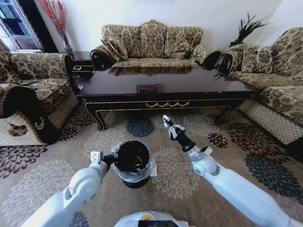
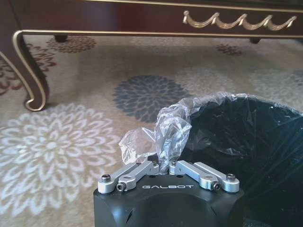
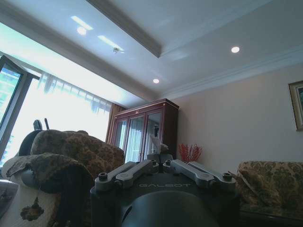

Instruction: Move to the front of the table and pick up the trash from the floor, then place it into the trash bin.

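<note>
A round black trash bin (image 1: 132,163) stands on the medallion-patterned floor (image 1: 42,184) before us, its crinkled clear liner (image 2: 161,135) folded over the rim. Our left gripper (image 2: 168,166) sits at the bin's left edge, metal fingers pressed together on a fold of that liner. Our right gripper (image 1: 166,121) is raised over the carpet beyond the bin, fingers closed on a small white scrap (image 3: 156,142) (its shape hard to make out). Beyond stands the glossy dark table (image 1: 161,97), gold-trimmed.
</note>
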Robot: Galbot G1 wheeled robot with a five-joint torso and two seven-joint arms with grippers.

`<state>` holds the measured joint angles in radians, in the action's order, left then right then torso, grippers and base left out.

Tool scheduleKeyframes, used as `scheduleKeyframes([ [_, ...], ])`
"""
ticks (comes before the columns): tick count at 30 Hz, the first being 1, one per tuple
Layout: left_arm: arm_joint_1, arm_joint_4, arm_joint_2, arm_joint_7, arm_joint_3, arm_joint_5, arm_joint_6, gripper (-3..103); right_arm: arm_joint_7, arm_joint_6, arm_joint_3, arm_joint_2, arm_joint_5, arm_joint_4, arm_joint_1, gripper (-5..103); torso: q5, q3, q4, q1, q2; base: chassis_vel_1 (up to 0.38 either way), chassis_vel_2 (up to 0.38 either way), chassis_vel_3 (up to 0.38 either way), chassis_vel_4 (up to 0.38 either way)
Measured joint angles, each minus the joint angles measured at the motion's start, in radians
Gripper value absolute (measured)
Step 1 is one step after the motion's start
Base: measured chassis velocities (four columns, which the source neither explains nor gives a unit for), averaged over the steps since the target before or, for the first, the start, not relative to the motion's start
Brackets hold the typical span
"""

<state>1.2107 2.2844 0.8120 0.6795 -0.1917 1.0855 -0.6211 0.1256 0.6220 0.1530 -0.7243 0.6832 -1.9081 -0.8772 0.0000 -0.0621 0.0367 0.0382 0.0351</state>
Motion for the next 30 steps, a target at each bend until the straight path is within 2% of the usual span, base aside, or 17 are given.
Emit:
scheduleKeyframes([
  [4,-0.031,-0.016,0.031,-0.019,0.022,-0.008,0.005,4,0.0,0.001,0.063,-0.049,-0.027,0.031,0.014,0,-0.0001,0.0,0.0001,0.0,0.0,0.0,0.0,0.0,0.0],
  [13,-0.102,-0.055,0.049,-0.025,0.029,0.02,0.007,4,-0.006,0.005,0.089,-0.107,-0.086,0.081,-0.016,0,0.0001,0.0,0.0001,0.0,0.0,0.0,0.0,0.0,0.0],
  [28,-0.205,-0.123,0.094,-0.022,0.091,0.04,0.01,4,0.032,0.013,0.088,-0.099,-0.096,0.087,-0.057,0,0.0001,0.0,0.0002,0.0,0.0,0.0,0.0,0.0,0.0],
  [30,-0.205,-0.121,0.099,-0.02,0.093,0.041,0.01,4,0.038,0.01,0.079,-0.093,-0.093,0.088,-0.066,3,0.0,0.0,0.0002,0.0,0.0,0.0,0.0,0.0,0.0],
])
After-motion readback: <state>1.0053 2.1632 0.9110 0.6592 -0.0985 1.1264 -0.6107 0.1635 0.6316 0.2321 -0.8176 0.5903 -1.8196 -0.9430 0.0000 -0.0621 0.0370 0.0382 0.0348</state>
